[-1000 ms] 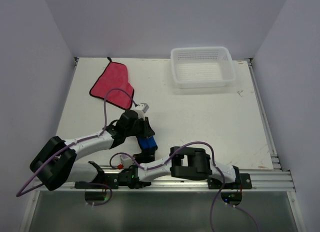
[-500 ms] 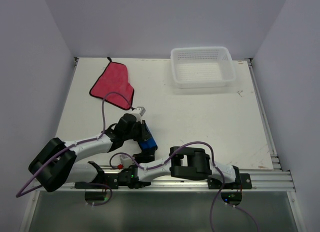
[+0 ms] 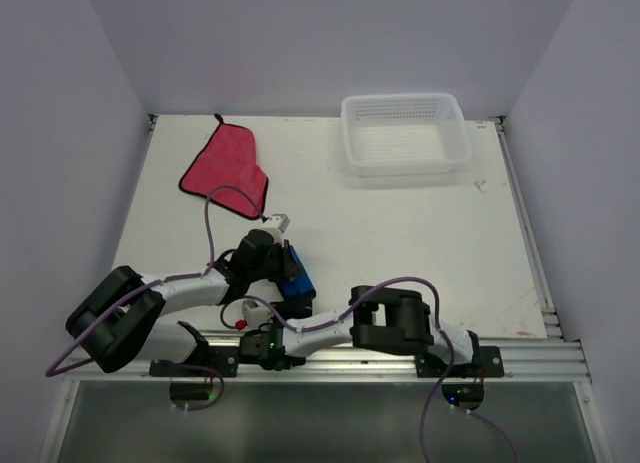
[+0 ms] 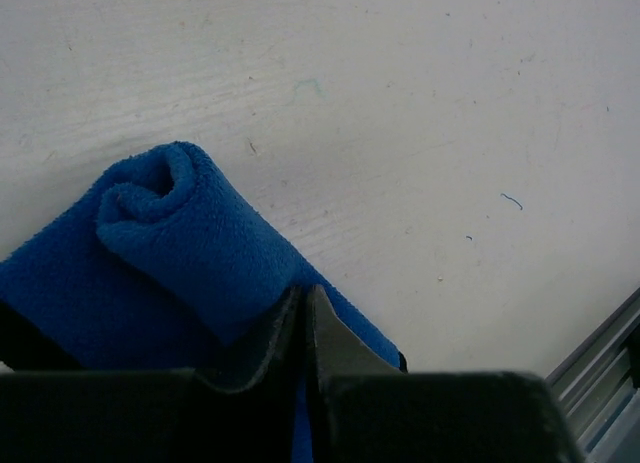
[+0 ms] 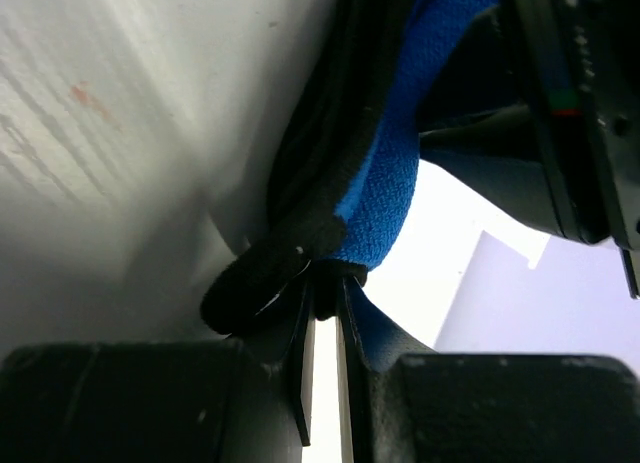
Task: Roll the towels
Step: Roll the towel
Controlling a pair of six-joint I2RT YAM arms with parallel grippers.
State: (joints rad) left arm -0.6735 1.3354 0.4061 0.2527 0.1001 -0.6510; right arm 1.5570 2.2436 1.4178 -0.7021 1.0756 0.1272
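Left end effector (image 4: 305, 295), right end effector (image 5: 323, 283) both pinching part-rolled blue towel (image 4: 190, 243)

From overhead the light is even and soft: the white table (image 3: 400, 233) is bright, with only faint, diffuse shadows. My left wrist view is sharp on the blue towel (image 4: 190, 253), but my own fingers (image 4: 260, 348) loom dark and blurred up close. My right wrist view is dim and shadowed, with a blown-out white patch behind the cloth
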